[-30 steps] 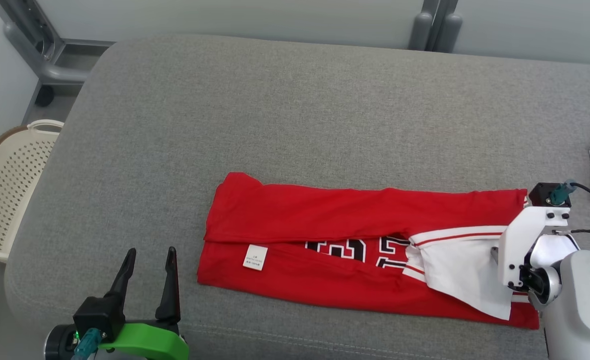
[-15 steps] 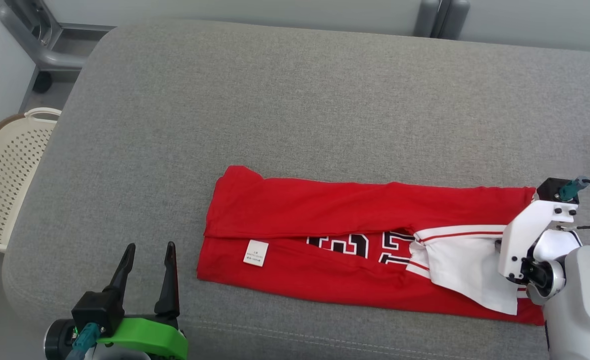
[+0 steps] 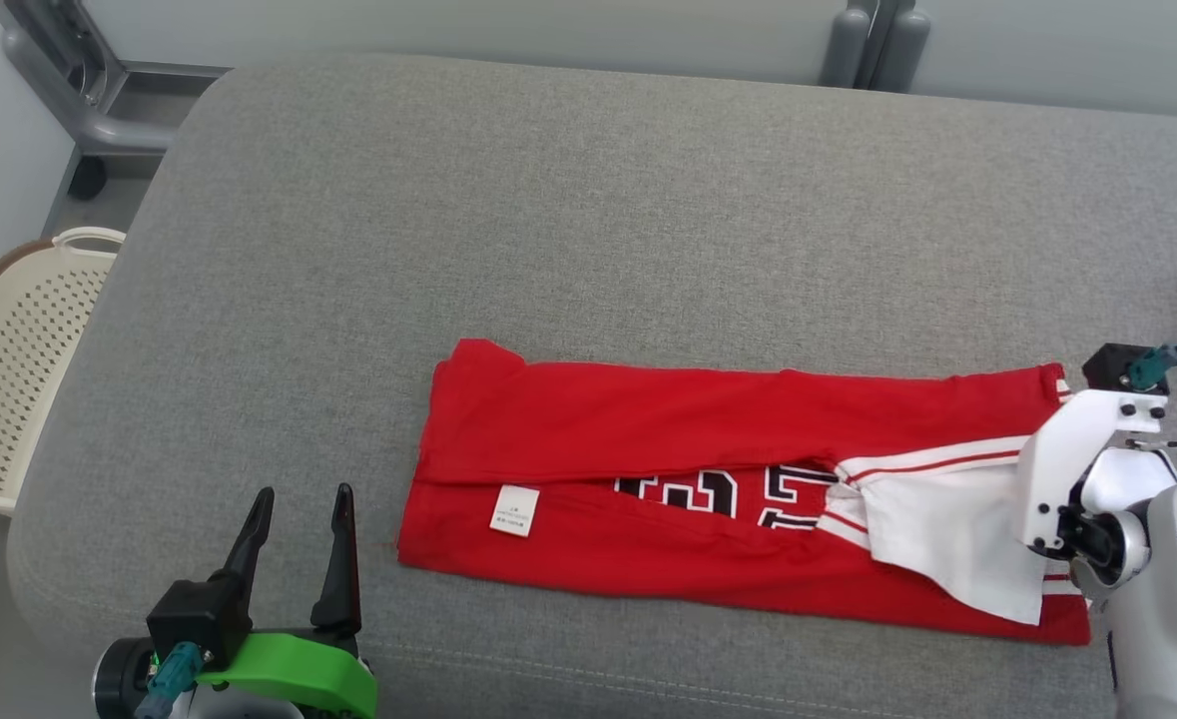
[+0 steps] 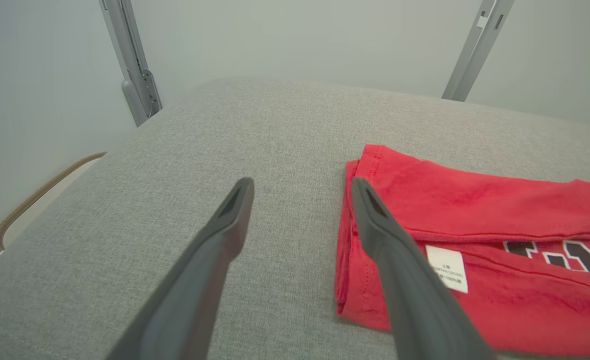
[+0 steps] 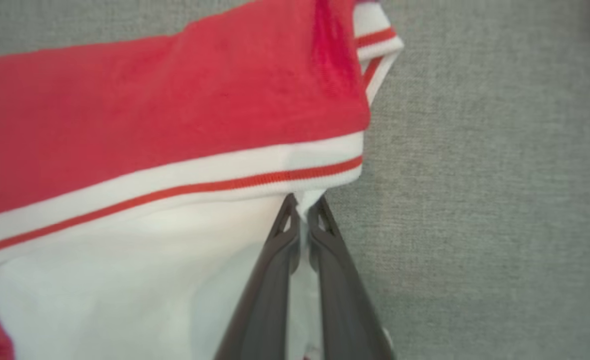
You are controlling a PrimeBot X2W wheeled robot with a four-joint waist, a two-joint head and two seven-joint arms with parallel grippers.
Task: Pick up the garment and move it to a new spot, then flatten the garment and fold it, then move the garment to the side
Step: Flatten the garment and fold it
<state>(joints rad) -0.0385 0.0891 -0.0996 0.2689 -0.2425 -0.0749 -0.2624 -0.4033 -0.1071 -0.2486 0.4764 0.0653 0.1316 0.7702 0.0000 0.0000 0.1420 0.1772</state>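
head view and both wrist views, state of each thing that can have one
garment: folded lengthwise into a long strip, lying flat on the cushion
right gripper: shut on the garment's white edge
left gripper: open, holding nothing
basket: upright, beside the cushion

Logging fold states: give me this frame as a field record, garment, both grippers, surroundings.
garment: red jersey, folded into a long strip, flat on grey cushion
details: black-and-white lettering, care label, white panel at right end
left gripper: open, empty, left of the jersey, not touching
right gripper: shut on the jersey's white edge at its right end
nearby: cream perforated basket beside the cushion's left edge
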